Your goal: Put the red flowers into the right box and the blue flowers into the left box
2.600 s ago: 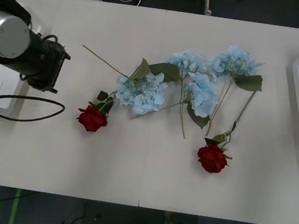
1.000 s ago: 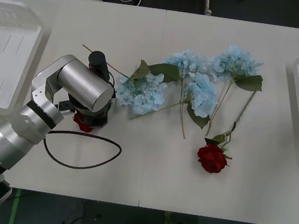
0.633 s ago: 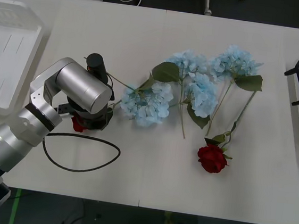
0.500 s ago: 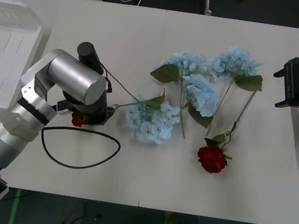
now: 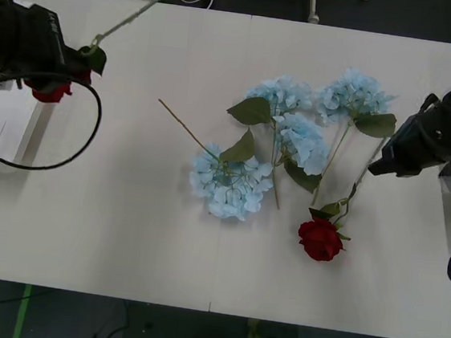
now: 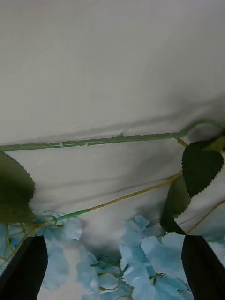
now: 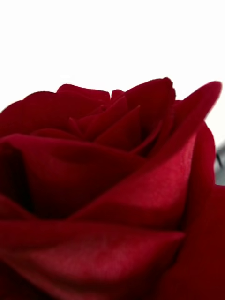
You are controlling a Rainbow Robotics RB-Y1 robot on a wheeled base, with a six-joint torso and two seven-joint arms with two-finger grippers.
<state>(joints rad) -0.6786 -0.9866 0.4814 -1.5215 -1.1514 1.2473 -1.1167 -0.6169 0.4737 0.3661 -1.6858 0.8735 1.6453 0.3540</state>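
Deep-red roses, pale-blue flowers — green leaves, white table.

The left gripper holds a red rose lifted at the table's left edge, its stem slanting up. Four blue flowers lie mid-table; another rose lies near them. The right gripper hovers beside the rightmost blue flower.

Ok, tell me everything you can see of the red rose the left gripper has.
The red rose hangs lifted at the left gripper, over the table's far left. Its deep-red layered petals look like fabric, head pointing down and toward the robot. A green leaf sits behind the head, and the thin pale-green stem slants up and away toward the far edge.
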